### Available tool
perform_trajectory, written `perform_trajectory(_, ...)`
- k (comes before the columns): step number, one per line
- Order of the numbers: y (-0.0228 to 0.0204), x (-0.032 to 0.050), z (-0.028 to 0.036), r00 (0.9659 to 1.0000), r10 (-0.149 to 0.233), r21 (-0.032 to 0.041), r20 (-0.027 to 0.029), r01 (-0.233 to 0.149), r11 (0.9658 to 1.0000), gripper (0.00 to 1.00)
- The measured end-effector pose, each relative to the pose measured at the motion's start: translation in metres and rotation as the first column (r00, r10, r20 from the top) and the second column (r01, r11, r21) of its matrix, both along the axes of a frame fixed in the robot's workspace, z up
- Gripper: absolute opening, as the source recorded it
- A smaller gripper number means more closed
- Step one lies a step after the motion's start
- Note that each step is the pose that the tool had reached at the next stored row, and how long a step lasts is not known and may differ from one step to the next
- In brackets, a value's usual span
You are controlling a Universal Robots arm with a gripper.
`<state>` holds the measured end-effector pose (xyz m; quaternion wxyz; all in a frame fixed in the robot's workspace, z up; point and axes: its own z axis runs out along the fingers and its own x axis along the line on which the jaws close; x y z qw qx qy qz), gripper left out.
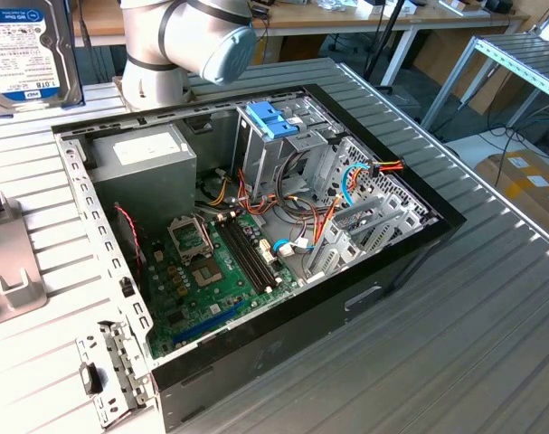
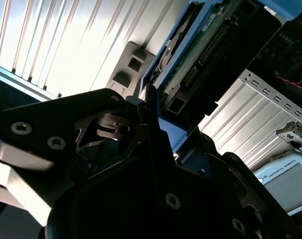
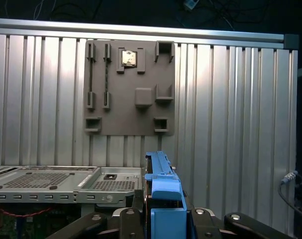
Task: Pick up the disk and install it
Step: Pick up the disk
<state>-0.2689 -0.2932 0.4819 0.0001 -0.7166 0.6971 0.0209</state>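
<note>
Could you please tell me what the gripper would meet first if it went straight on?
Probably the grey holder plate on the ribbed table; the gripper, shut on the disk, points towards it, though depth is unclear.

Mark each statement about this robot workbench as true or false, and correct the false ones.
1. The jaws hold the disk. True.
2. The disk is already installed in the drive cage. False: it is in the jaws, outside the computer case.
3. The case's side cover is on. False: the case lies open, its motherboard showing.
4. A grey fixture plate lies on the ribbed table. True.
</note>
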Motion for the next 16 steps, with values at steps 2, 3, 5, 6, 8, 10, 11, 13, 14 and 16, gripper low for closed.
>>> perform_trajectory(2,-0.0018,0.0004,0.0,1.0,0.0,0.0,0.0,0.0,1.0,0.37)
perform_trajectory(3,-0.0024,0.0005,0.0,1.0,0.0,0.0,-0.0001,0.0,1.0,0.37)
perform_trajectory(5,-0.0038,0.0008,-0.0001,1.0,0.0,0.0,-0.0001,0.0,1.0,0.37)
perform_trajectory(6,-0.0043,0.0009,-0.0001,1.0,0.0,0.0,-0.0001,0.0,1.0,0.37)
perform_trajectory(8,-0.0056,0.0012,-0.0002,1.0,0.0,0.0,0.0,0.0,1.0,0.37)
perform_trajectory(10,-0.0068,0.0014,-0.0002,1.0,0.0,0.0,0.0,0.0,1.0,0.37)
perform_trajectory(11,-0.0076,0.0016,-0.0002,1.0,0.0,0.0,0.0,0.0,1.0,0.37)
perform_trajectory(13,-0.0086,0.0018,-0.0003,1.0,0.0,0.0,0.0,0.0,1.0,0.37)
perform_trajectory(14,-0.0092,0.0019,-0.0003,1.0,0.0,0.0,0.0,0.0,1.0,0.37)
perform_trajectory(16,-0.0106,0.0022,-0.0004,1.0,0.0,0.0,0.0,0.0,1.0,0.37)
